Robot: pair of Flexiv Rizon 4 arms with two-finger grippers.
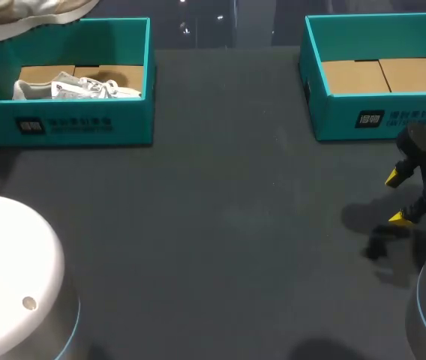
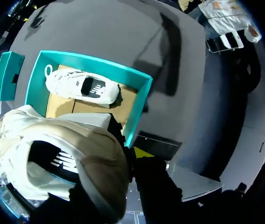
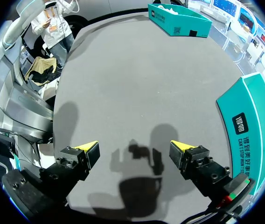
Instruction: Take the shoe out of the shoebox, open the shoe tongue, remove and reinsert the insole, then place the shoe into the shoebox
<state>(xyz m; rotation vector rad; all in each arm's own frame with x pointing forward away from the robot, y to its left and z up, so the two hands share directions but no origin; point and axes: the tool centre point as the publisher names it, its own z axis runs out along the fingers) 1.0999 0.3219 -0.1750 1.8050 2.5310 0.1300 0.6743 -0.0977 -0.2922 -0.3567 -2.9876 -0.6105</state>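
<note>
Hanging above teal shoebox (image 1: 78, 124); cream-white shoe (image 2: 90, 158), dark insole

You are looking down on a dark grey table (image 1: 220, 225) whose matte top is filling almost the whole head view. Light is falling from above and is casting a soft shadow (image 1: 378, 247) near its right edge. In the right wrist view, the same grey surface is stretching away, evenly lit.
</note>
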